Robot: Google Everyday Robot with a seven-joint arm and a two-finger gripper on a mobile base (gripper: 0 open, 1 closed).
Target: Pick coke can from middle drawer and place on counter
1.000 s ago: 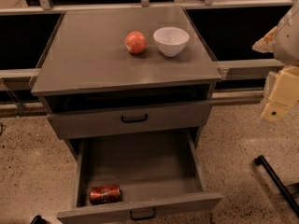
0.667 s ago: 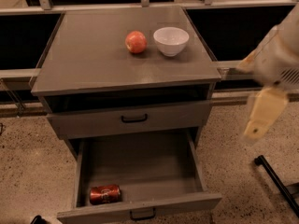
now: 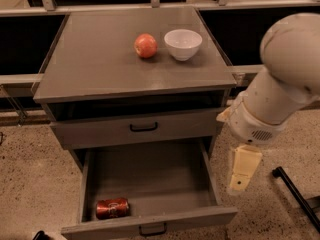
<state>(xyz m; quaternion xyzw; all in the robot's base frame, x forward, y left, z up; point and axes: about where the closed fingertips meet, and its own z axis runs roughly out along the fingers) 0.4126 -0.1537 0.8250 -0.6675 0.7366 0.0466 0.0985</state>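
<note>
The coke can point(image 3: 112, 208) is lying sideways, reachable, at lower left of the pulled-out middle drawer point(image 3: 150, 176). The gripper point(image 3: 243, 170) is being held outside it, lower right; it is wide open.

Pale script on coke can point(image 3: 112, 208), front left in middle drawer point(image 3: 150, 176), too faint to read. Nothing else lettered. Gripper point(image 3: 243, 170) right of middle drawer.

White arm point(image 3: 280, 79) angled down at right, pincer point(image 3: 243, 170) hanging below it

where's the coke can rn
In camera view, the can lies on its side in the front-left corner of the open drawer; the gripper hangs outside, to its right.
</note>
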